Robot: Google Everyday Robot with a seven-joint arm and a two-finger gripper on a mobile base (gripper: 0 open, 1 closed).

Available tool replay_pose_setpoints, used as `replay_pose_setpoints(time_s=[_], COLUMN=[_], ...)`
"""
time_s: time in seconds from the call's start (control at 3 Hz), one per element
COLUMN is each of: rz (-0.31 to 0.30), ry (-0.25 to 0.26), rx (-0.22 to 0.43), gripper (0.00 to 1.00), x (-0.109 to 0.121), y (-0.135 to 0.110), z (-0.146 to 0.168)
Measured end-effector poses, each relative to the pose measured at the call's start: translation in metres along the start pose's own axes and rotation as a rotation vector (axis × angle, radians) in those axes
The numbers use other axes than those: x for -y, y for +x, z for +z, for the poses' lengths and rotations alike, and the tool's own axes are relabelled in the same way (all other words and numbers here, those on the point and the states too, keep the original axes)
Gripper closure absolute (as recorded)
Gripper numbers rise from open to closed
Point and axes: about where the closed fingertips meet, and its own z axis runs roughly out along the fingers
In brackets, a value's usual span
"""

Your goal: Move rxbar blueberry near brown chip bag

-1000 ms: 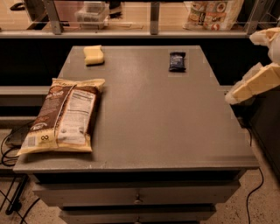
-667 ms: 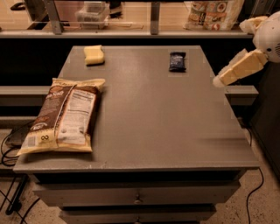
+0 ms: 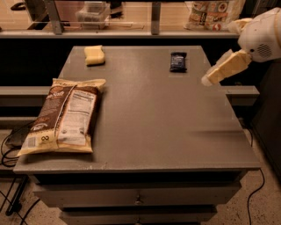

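Camera view of the grey counter (image 3: 153, 127) with the arm entering from the upper right. The gripper (image 3: 212, 77), cream-coloured below a white wrist housing, hangs in the air over the counter's right edge, tilted down and to the left; it is fully open. It holds nothing visible. The rxbar blueberry (image 3: 178, 61), a small dark navy bar, lies flat on the counter just left of the gripper and a little farther back, apart from it. The brown chip bag (image 3: 66, 116) lies flat, label panel up, well to the left of the gripper and nearer the front, at the counter's left edge. A pale yellow sponge (image 3: 94, 55) sits far left of the gripper at the back. A white bag with red-orange pictures (image 3: 210, 13) stands behind the gripper, beyond the counter.
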Motion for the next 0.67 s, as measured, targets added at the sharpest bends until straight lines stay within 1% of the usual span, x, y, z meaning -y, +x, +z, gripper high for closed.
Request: replay_pose_setpoints(time_s=[0.33,0.67], rz=[-0.003,0.011], ry=[-0.012,-0.028], rx=[0.022,0.038], gripper=[0.00,0.00], x=[0.009,0.018], y=[-0.003,-0.004], z=[0.026,0.053])
